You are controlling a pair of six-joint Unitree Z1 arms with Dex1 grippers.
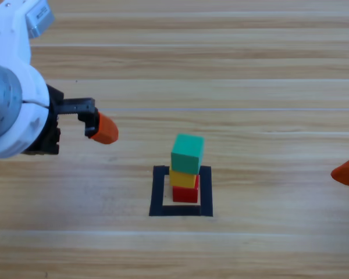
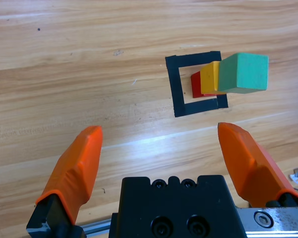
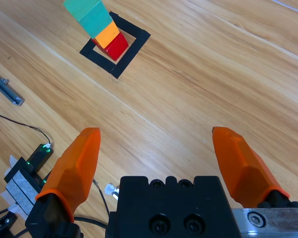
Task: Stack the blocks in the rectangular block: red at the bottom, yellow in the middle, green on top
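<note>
High view: the red cube [image 1: 185,193] sits on bare wood inside the black tape square [image 1: 157,192], the yellow cube [image 1: 183,178] on it and the green cube [image 1: 187,153] on top, so the order asked for is in place. The left pincer [image 1: 102,129] hangs over the table [image 1: 250,70] well apart from the stack, up and to its left; only an orange tip of the right pincer [image 1: 348,172] shows at the right edge. Left wrist view: the left pincer [image 2: 159,148] stands wide with nothing between its jaws; the green cube [image 2: 243,73] appears shifted sideways on the yellow cube [image 2: 211,78], though the slanted viewing angle may exaggerate this, and the red cube [image 2: 196,85] lies within the tape square [image 2: 178,89]. Right wrist view: the right pincer [image 3: 156,153] is also wide and empty, far from the stack; here the green cube [image 3: 89,14], yellow cube [image 3: 105,34] and red cube [image 3: 118,47] look slightly twisted against each other. Judged risk: the tower is narrow and not perfectly squared, so a sweep of either arm past it, or a jolt to the table, could topple the green cube or push the red base across the tape.
</note>
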